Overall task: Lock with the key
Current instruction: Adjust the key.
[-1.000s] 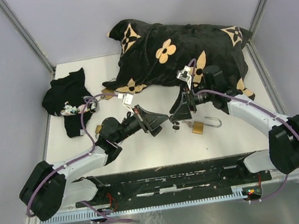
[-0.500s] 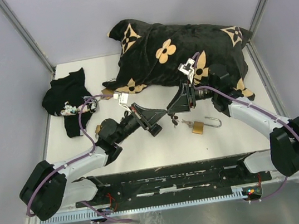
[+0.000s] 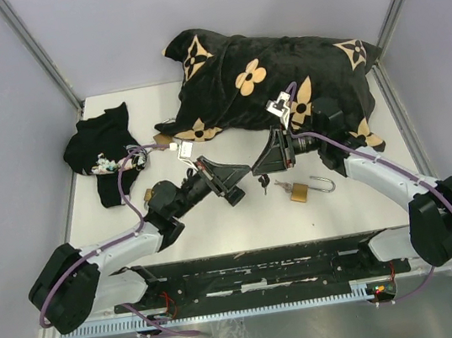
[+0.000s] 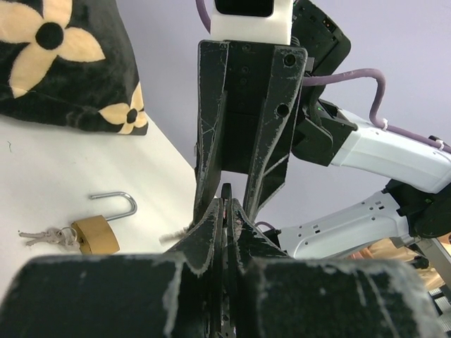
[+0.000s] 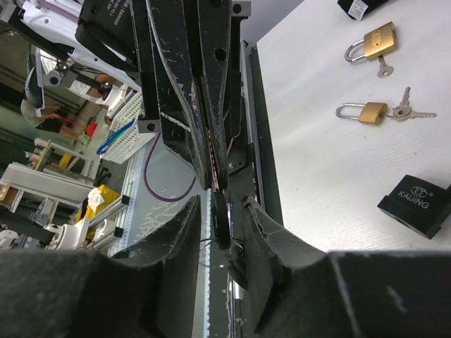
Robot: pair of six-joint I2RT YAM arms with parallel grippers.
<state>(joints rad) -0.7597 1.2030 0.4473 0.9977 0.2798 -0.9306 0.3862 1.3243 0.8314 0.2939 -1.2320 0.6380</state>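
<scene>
My left gripper (image 3: pixel 243 180) is shut on the thin black head of a key (image 4: pixel 227 199), held edge-on between its fingers. My right gripper (image 3: pixel 266 163) meets it tip to tip. In the right wrist view its jaws (image 5: pixel 222 204) stand either side of the key's black head (image 5: pixel 220 220), with a gap showing on both sides. A brass padlock (image 3: pixel 299 191) with its shackle swung open lies on the table just right of both grippers, a small bunch of keys (image 3: pixel 283 183) beside it. The left wrist view shows the same padlock (image 4: pixel 96 234).
A big black cushion with tan flowers (image 3: pixel 272 77) fills the back of the table. A black cloth pile (image 3: pixel 104 149) lies at the left. Two more brass padlocks (image 5: pixel 379 39) (image 5: pixel 368 111) and a black box (image 5: pixel 416 203) show in the right wrist view.
The right gripper has lifted away from the padlock toward the left gripper's tip, and its jaws have narrowed around the key's head. The left gripper stays shut on the key.
</scene>
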